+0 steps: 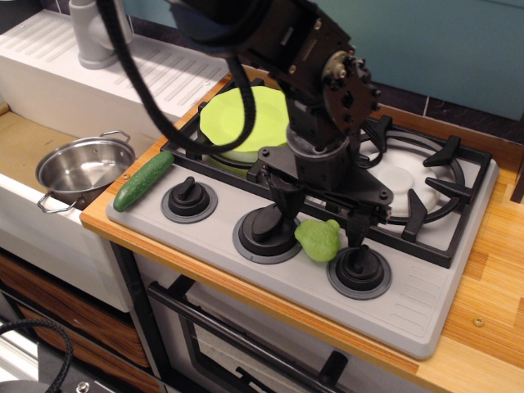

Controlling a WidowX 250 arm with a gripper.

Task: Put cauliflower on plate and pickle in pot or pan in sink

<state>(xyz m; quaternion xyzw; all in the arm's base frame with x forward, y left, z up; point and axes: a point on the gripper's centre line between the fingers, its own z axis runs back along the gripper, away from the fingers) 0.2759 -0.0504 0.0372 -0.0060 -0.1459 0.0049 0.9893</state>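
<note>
The pale-green cauliflower [318,239] lies on the grey stove front between the middle and right knobs. My gripper [322,219] hangs open just above and behind it, one finger [284,199] to its left and the other [359,228] to its right, neither pressing on it. Partly hidden by my arm, the lime-green plate [246,123] rests on the left burner. The dark green pickle [143,180] lies at the stove's left edge. In the sink [20,147] stands the steel pot [82,168], with nothing in it.
Three black knobs [188,199] line the stove front. The right burner has a black grate [426,176]. A grey tap [94,33] and ribbed white drainboard [147,74] sit behind the sink. A wooden counter [491,270] runs along the right.
</note>
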